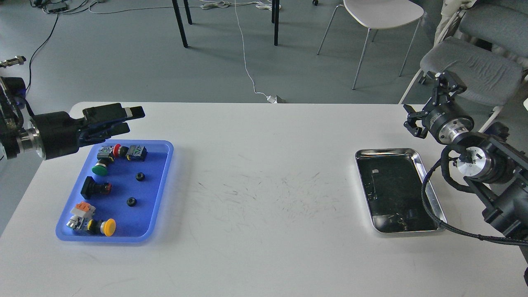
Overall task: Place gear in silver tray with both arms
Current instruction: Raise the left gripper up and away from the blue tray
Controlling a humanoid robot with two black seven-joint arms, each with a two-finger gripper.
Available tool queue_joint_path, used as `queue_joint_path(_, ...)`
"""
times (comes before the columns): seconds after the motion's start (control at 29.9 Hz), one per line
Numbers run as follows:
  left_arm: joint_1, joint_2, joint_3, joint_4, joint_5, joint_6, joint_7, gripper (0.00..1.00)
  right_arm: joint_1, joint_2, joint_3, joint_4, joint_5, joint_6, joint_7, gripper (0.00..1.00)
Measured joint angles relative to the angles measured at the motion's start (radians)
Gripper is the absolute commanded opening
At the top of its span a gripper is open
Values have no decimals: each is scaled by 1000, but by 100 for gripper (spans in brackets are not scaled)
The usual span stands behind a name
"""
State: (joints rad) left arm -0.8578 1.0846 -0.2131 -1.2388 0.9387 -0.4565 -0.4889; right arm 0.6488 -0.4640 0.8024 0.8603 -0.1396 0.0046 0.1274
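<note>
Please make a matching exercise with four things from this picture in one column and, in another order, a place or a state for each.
Things:
1. silver tray
2. blue tray
3. left gripper
4. yellow push button

Places or states:
A. above the blue tray's far edge
B. on the table's right side, by the right arm
C. in the blue tray's near corner
D. on the table's left side, holding small parts

Pairs: 1-B, 2-D, 3-A, 4-C

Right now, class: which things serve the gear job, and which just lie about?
Job: two small black gears in the blue tray; silver tray; left gripper; right gripper.
Lying about: push buttons, chairs, floor cables.
</note>
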Motion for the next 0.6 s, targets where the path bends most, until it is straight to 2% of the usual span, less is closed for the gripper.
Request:
queue_joint_path(0.4, 1, 49, 25, 68, 20, 18, 0, 99, 0, -2, -3, 1, 0, -1, 0, 99)
queue_joint_path(0.6, -12, 59, 19, 78, 14, -27, 0, 98, 1, -1, -3, 0, -1, -2, 0, 99)
